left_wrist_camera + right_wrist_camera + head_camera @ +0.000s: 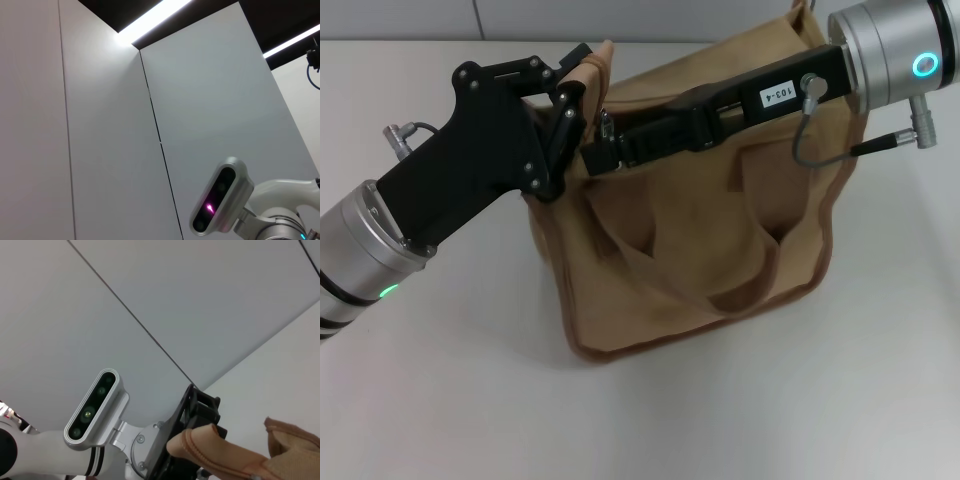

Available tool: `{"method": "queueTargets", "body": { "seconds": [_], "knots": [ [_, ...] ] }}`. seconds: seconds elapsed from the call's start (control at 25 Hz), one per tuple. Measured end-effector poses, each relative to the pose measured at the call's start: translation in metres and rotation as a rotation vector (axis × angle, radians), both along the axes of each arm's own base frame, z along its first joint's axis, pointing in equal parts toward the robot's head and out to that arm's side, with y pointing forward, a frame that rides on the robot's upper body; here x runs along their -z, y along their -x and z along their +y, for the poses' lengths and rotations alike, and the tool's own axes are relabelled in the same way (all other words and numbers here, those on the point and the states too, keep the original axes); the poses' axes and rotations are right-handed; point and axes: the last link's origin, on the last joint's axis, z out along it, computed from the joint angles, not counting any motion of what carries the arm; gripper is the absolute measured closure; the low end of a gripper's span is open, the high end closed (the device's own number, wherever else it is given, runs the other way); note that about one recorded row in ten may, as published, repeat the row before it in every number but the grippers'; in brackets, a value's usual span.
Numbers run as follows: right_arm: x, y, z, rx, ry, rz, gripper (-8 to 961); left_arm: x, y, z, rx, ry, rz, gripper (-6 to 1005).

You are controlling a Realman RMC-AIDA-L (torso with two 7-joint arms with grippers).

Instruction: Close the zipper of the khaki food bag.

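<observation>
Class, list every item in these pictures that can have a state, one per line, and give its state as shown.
Boxy tan canvas food bag: upright on the white table, handles drooping down its front.
Zipper along the bag's top: hidden behind the arms, open or closed cannot be told.
Left black end effector: at the bag's top left corner, shut on a tan fabric tab.
Right black end effector: lying across the bag's top, grip unclear.
</observation>
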Motion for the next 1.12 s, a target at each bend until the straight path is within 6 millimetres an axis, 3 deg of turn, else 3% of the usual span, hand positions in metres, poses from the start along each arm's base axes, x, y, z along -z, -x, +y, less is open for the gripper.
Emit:
{"method": "queueTargets", "body": {
  "seconds": [0.76, 0.96, 1.12],
  "knots": [
    [-0.001, -0.010, -0.003, 0.010, -0.011, 0.038, 396, 0.001, 0.001, -0.002, 0.002, 0.008, -0.004, 861],
    [0.002, -0.012, -0.004, 0.009, -0.020, 0.042, 625, 0.001, 0.001, -0.003, 0.002, 0.010, -0.004, 859],
    [0.002, -0.013, -0.004, 0.011, -0.018, 0.042, 733, 0.001, 0.001, -0.003, 0.000, 0.013, -0.005, 857]
  ]
}}
